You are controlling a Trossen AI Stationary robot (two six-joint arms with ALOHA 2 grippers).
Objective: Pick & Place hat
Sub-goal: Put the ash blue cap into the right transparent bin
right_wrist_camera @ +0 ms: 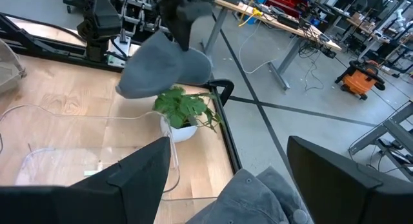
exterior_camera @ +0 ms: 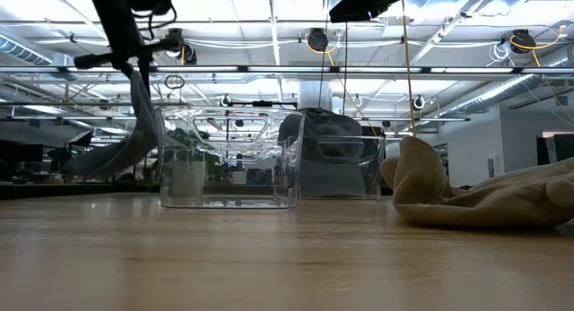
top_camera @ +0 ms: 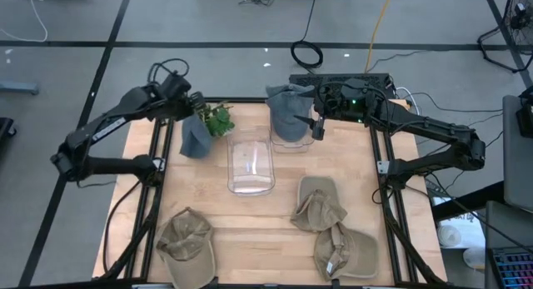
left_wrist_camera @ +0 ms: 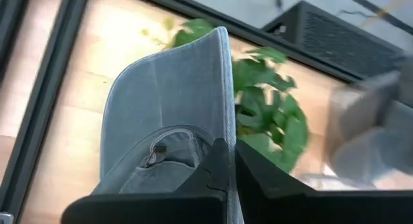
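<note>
Right now, what I see:
Bench (top_camera: 275, 231): three khaki hats lie near its front edge.
Clear bin (top_camera: 251, 166): mid-bench.
Blue-grey hat (top_camera: 196, 136): hanging beside the plant (top_camera: 219, 118), pinched in my left hand (top_camera: 193, 104).
Right hand (top_camera: 317, 127): fingers spread, over a second grey hat (top_camera: 287, 112).

Two hats blue-grey: one far left (top_camera: 196, 137), one far centre (top_camera: 289, 112). Three near hats khaki (top_camera: 186, 243) (top_camera: 319, 206) (top_camera: 346, 251). Plant (top_camera: 219, 118) green. Bins clear (top_camera: 251, 164). Counter (top_camera: 275, 226) pale wood, black frame.
</note>
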